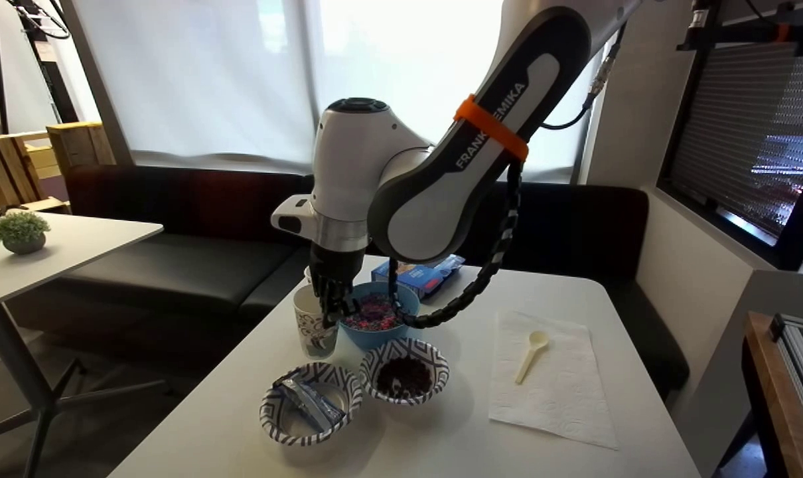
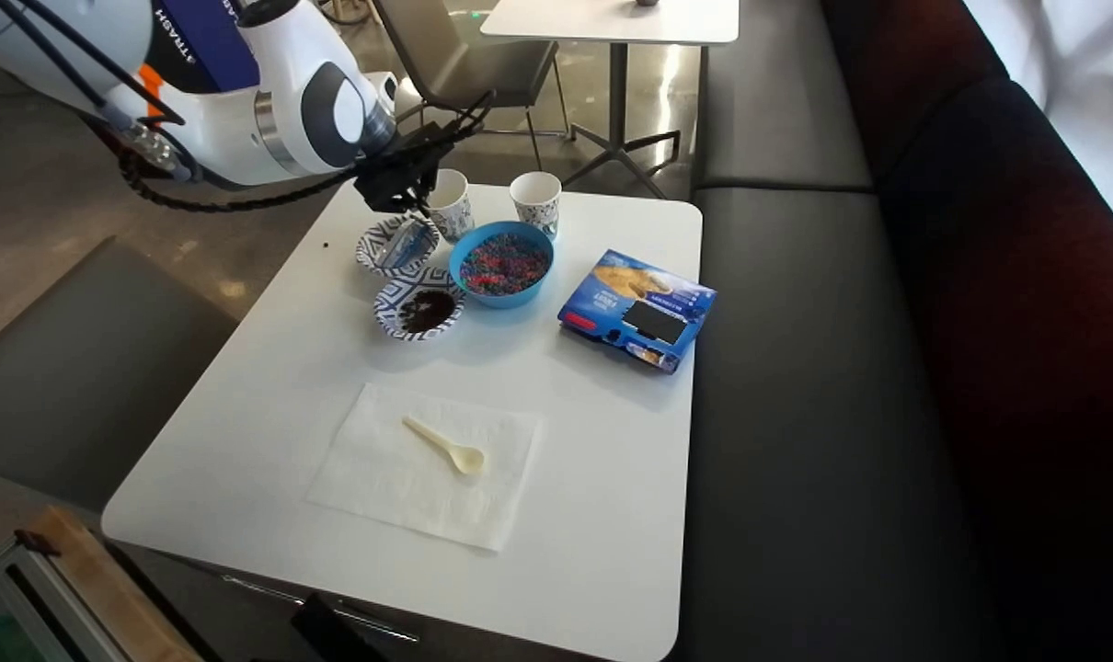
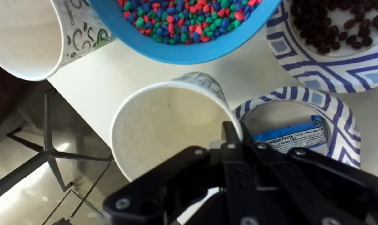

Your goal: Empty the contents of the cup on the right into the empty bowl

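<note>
Fingers (image 3: 231, 162): nearest the wrist camera, pinching the paper cup (image 3: 161, 125) at its rim, one inside, one outside.
Cup's spot: standing roughly upright, looking bare inside, near the table (image 2: 602, 515) edge facing the neighbouring table (image 1: 89, 239).
Cup's wall: probably weighing little and buckling under hard squeezing; the rim is likely giving the stiffest hold.
Bean bowl (image 1: 435, 360): sitting farther in from that edge; pouring is looking finished.
Spoon (image 2: 464, 457): lying on a paper towel (image 2: 382, 487) toward the opposite edge.
Bench (image 2: 796, 368): running along another edge, a blue box (image 2: 639, 308) sitting near it.

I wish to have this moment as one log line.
pincer: closed on cup rim | cup: upright, looks empty | dark beans: in striped bowl
</note>
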### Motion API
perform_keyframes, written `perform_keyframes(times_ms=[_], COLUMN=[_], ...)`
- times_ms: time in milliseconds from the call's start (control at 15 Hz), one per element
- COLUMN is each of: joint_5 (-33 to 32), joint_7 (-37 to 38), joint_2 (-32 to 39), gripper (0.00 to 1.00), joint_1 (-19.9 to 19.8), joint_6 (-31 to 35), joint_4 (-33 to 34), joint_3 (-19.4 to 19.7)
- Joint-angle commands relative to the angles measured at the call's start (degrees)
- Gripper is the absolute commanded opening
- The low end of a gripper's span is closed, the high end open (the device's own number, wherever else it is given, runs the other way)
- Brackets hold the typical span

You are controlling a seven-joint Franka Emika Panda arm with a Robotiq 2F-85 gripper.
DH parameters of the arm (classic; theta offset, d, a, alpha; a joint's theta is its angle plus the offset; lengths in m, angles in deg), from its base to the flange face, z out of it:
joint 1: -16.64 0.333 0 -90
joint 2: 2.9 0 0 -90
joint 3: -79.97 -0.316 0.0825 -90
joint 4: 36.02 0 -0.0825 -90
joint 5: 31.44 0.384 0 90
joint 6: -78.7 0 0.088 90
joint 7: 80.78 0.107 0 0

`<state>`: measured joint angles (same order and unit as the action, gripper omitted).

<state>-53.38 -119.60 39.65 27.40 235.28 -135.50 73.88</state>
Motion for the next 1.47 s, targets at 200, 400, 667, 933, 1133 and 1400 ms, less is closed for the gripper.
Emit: perform_keyframes(times_ms=[200, 400, 667, 933, 1133, 1400], joint_5=[0.41, 1.16, 6.06, 14.97, 18.08, 19.36], joint_7=[-1.14, 0.33, 3.00, 7.82, 11.99, 17.60], joint_2=[3.71, 1.55, -8.23, -20.11, -29.05, -40.27], gripper=[0.20, 0.43, 0.73, 0.99, 1.00, 1.00], joint_1=[-0.38, -0.28, -2.06, -5.65, -7.75, -9.91], joint_6=[-9.54, -12.36, -19.56, -20.48, -19.71, -18.69], joint_4=[6.95, 6.24, -1.23, -10.22, -17.61, -28.23], joint_3=[-2.06, -2.36, -5.15, -6.72, -5.17, -1.05])
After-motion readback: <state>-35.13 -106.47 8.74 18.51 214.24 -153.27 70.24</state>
